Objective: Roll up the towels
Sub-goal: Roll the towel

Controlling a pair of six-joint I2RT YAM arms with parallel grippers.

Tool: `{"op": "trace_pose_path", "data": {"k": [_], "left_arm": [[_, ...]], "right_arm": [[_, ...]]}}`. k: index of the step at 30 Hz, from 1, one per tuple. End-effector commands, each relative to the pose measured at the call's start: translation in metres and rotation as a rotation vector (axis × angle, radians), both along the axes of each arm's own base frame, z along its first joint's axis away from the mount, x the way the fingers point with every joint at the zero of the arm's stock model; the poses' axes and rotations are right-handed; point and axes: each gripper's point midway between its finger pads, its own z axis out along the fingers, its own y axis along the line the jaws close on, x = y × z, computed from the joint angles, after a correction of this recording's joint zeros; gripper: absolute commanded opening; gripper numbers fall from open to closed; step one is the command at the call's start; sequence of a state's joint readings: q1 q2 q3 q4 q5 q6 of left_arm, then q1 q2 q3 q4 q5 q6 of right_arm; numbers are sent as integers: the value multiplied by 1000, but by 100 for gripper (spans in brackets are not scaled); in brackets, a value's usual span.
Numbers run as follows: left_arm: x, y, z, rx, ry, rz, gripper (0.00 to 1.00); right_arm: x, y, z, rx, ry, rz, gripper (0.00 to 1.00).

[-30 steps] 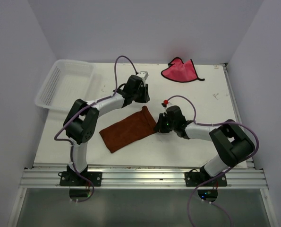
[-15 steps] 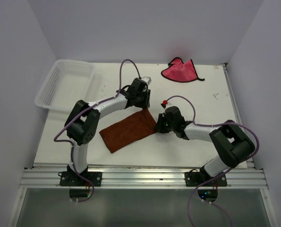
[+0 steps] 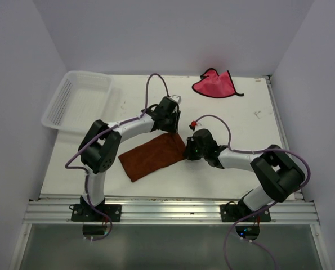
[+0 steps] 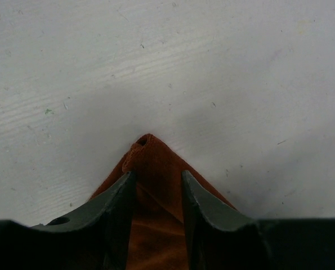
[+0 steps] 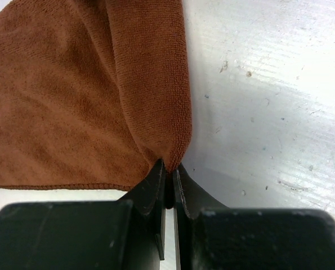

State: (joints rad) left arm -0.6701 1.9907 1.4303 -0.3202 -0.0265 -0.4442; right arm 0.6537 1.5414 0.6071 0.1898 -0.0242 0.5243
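Rust-brown towel [image 3: 151, 156] on desk [image 3: 243, 121]: right gripper [image 5: 168, 166] pinches its 3 o'clock corner; left gripper [image 4: 156, 178] parted astride 1 o'clock corner.

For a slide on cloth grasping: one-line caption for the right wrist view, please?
Right gripper, jaws pinched shut on a corner of the brown towel, which lies on the white table.

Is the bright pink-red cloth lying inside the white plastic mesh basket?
No, the bright pink-red cloth lies on the white tabletop, well apart from the white plastic mesh basket.
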Motion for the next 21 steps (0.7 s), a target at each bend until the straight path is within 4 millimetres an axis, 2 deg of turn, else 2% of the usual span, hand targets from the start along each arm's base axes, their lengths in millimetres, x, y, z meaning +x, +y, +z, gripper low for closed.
{"op": "trace_pose_path", "data": {"k": [1, 15, 18, 21], "left_arm": [[7, 1, -4, 32, -17, 14, 42], [12, -2, -27, 45, -2, 20, 43], [13, -2, -25, 40, -12, 25, 43], [15, 0, -11, 19, -47, 43, 44]], "right_arm": [[-2, -4, 4, -55, -34, 7, 0], [-5, -4, 2, -120, -63, 21, 0], [-5, -4, 3, -141, -80, 26, 0], [-5, -5, 5, -174, -106, 22, 0]]}}
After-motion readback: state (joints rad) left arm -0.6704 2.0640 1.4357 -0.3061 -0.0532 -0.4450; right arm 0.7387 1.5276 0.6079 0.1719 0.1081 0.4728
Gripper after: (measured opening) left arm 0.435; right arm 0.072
